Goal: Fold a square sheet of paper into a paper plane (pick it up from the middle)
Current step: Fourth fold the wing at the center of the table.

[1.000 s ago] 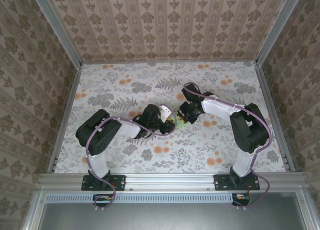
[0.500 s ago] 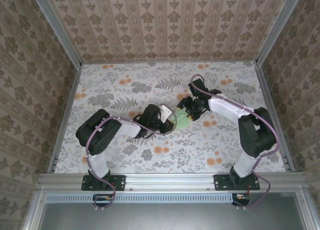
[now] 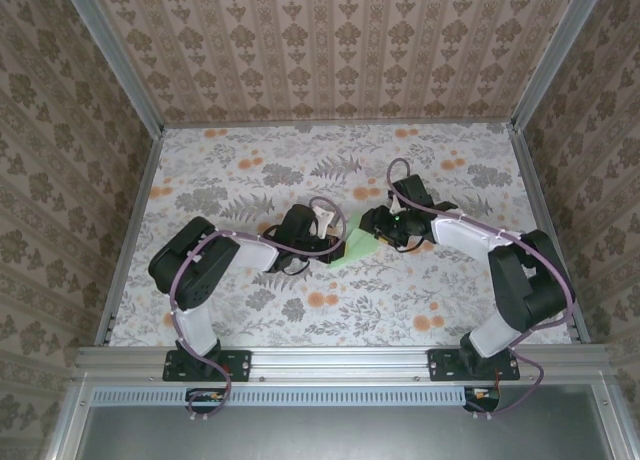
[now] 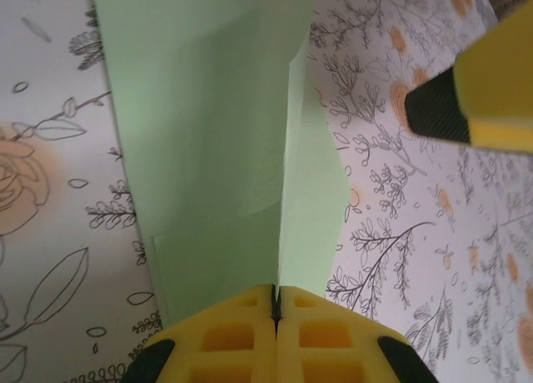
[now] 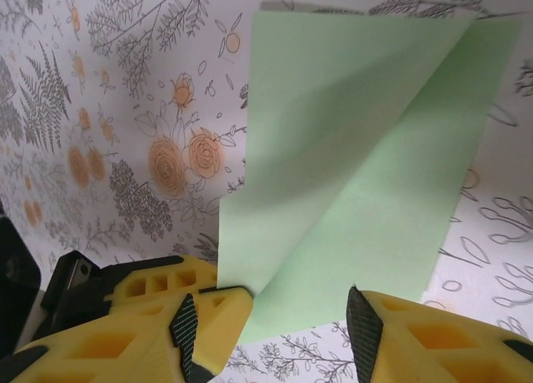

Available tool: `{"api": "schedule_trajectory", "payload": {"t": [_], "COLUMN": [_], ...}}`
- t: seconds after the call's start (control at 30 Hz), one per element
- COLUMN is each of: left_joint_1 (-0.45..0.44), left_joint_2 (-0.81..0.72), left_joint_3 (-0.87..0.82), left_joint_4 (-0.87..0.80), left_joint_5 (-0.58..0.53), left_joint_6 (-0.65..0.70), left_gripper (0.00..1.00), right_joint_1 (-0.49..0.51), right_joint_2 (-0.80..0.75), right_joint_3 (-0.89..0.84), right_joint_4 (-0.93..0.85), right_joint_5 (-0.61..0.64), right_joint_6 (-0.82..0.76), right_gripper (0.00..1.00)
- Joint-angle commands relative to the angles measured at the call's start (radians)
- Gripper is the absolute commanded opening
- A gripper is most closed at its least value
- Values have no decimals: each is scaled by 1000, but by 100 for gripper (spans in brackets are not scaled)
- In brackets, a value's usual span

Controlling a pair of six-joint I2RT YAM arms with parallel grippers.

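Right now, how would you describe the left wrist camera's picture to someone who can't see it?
The left gripper, shut at the bottom edge, pinches a pale green sheet of paper that is partly folded over. Behind it lies a floral tablecloth; another yellow, black-tipped finger pokes in at upper right.

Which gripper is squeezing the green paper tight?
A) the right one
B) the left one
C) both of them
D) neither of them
B: in the left wrist view, the left gripper has its yellow fingers pressed together on an edge of the square sheet of paper. The right gripper has its jaws standing apart.
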Motion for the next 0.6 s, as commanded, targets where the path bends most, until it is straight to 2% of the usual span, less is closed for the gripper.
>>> {"api": "schedule_trajectory", "payload": {"t": [0.0, 0.57], "left_joint_1": [11, 26], "left_joint_2": [-37, -11], "left_joint_3": [-24, -25], "left_joint_4": [40, 55], "left_joint_5": [30, 38], "left_joint_6": [-142, -236], "left_gripper": [5, 6], "right_joint_1": [3, 12], "right_joint_2": [44, 205], "right_joint_3": [-5, 72], "right_joint_4": [82, 86], "right_joint_5": [-73, -96], "right_joint_6": [-5, 11], "right_gripper": [54, 52]}}
